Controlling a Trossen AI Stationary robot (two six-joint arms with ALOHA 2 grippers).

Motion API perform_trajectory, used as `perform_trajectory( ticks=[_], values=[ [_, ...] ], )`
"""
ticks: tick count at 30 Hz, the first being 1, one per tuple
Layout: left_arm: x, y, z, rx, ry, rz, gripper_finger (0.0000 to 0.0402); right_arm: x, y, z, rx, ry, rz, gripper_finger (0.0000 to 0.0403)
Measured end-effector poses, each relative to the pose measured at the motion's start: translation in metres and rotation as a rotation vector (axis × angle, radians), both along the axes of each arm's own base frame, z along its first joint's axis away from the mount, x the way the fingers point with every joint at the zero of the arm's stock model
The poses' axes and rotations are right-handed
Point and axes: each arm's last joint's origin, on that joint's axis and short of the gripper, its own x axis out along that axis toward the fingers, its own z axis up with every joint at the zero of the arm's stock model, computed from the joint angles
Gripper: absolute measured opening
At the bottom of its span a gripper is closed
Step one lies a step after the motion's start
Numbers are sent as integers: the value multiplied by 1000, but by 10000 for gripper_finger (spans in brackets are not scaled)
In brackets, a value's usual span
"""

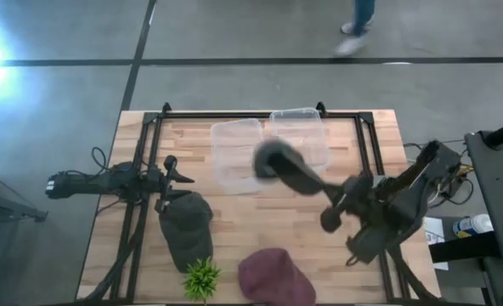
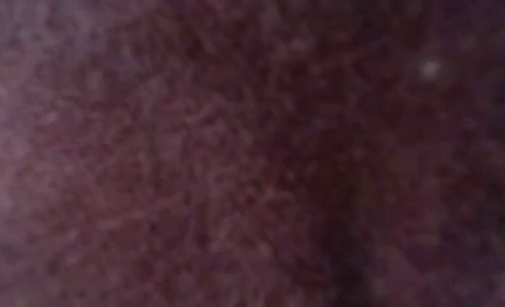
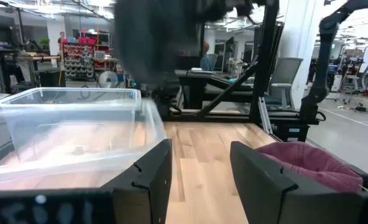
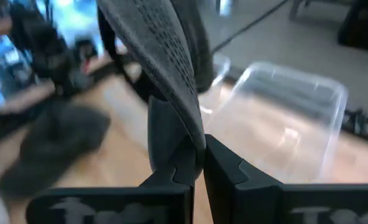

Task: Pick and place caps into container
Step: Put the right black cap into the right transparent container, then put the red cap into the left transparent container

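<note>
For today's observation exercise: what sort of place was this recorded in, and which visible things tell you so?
Probably a robotics lab or workshop. Beyond the wooden table stand an office chair, red parts shelving and metal frames under ceiling lights, and a clear tub sits set out for a test.

The right gripper (image 4: pixel 199 155) is raised over the table's middle, arm stretched in from the right, fingers pinched together. The left gripper (image 3: pixel 199 180) rests at the left edge, fingers parted.

Two dark grey caps (image 1: pixel 186 223) (image 1: pixel 277 160), one maroon cap (image 1: pixel 274 277), two clear containers (image 1: pixel 236 155) (image 1: pixel 299 136), one small green plant (image 1: pixel 201 278)
</note>
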Motion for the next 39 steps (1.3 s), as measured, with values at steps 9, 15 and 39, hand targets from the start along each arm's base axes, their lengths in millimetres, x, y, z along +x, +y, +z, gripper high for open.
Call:
perform_trajectory(
  ticks=[9,15,39],
  values=[
    [0,0,0,0,-1,0,158,-7,-79,29,24,1,-213,13],
    [0,0,0,0,-1,0,158,0,-128,8,372,305,-297,13],
    [0,0,0,0,0,0,158,35,-138,-6,392,250,94,212]
  ],
)
